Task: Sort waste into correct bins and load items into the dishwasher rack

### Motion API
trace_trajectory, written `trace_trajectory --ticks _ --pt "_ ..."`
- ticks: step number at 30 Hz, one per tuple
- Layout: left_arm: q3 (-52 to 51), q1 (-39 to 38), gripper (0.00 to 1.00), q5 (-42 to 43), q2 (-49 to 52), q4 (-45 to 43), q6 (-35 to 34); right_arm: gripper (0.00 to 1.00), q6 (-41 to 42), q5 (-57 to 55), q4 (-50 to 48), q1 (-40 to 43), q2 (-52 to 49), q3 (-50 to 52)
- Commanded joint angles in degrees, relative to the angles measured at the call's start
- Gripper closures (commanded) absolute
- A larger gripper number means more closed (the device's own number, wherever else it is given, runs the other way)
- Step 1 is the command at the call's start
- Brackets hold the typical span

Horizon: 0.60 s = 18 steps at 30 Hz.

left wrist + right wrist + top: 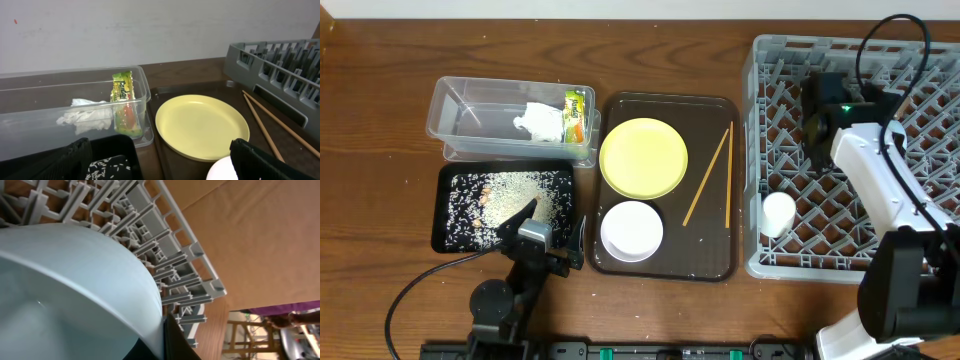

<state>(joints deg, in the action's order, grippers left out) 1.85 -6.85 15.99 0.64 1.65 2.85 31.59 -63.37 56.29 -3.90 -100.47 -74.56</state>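
My right gripper (817, 112) is over the grey dishwasher rack (753, 150) and is shut on the rim of the light blue bowl (75, 290), which hangs tilted above the rack's pegs (165, 255). In the overhead view the arm hides the bowl. A small white cup (779, 213) stands in the rack's front left. My left gripper (552, 225) is open and empty, raised between the black tray (440, 240) and the brown tray. The yellow plate (642, 157), cream-white bowl (632, 230) and two chopsticks (705, 177) lie on the brown tray.
The clear tub (470, 100) holds the white tissue (540, 122) and the snack wrapper (576, 113). Rice grains (510, 195) lie in the black tray. The dark brown serving tray (710, 250) sits between the bins and the rack. A cable trails at the front left.
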Motion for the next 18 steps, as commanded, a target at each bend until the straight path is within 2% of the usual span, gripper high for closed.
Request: trace_trajectory --ticks 1,8,14,18 --pt "-1.6 -0.2 0.09 0.5 -0.4 0.8 0.1 0.99 -0.6 -3.4 0.4 -0.3 -0.3 -0.3" --pt "-1.6 -0.2 0.09 0.5 -0.4 0.8 0.1 0.99 -0.6 -2.1 1.0 -0.4 -1.0 -0.3" --pt "-1.6 -0.2 0.09 0.5 -0.4 0.8 0.1 0.99 -0.5 5.5 4.2 -2.6 -1.0 -0.3" --pt "-1.6 -0.2 0.09 0.5 -0.4 0.8 0.1 0.9 -0.4 9.4 7.1 -5.2 -1.0 -0.3"
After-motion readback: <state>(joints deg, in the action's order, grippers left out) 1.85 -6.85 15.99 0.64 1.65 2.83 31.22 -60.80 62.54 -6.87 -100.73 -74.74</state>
